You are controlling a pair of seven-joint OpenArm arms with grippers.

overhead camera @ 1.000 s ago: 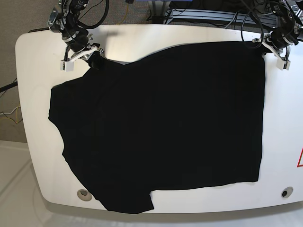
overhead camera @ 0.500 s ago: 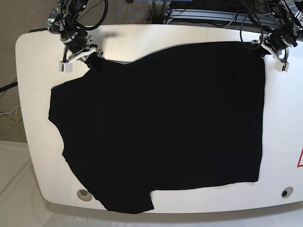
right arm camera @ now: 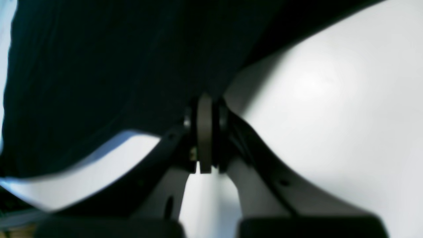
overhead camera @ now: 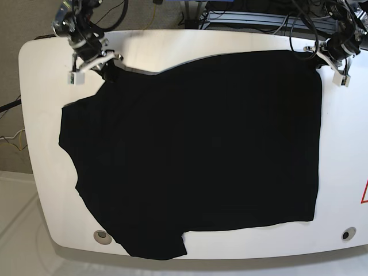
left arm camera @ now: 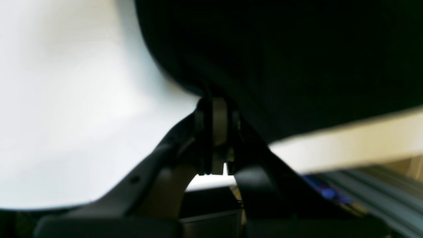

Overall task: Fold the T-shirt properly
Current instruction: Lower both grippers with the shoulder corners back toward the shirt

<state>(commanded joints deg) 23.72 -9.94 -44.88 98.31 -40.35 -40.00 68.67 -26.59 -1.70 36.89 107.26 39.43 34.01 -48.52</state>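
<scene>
The black T-shirt (overhead camera: 195, 149) lies spread flat on the white table (overhead camera: 40, 115), with one sleeve reaching the front edge. At the back left of the base view my right gripper (overhead camera: 108, 68) is shut on a corner of the cloth. My left gripper (overhead camera: 321, 61) is shut on the back right corner. The right wrist view shows the right gripper (right arm camera: 205, 102) pinched on the T-shirt (right arm camera: 115, 66). In the left wrist view the left gripper (left arm camera: 216, 105) clamps the T-shirt (left arm camera: 297, 59) edge. No print shows.
Cables and metal rails (overhead camera: 247, 17) run behind the table's back edge. Two round holes, one at the left (overhead camera: 102, 235) and one at the right (overhead camera: 345, 234), sit near the front edge. A red triangle mark (overhead camera: 364, 192) lies at the right edge.
My right gripper has pulled its corner of the shirt back and slightly left, drawing that edge tighter. The left gripper has shifted only slightly to the left.
</scene>
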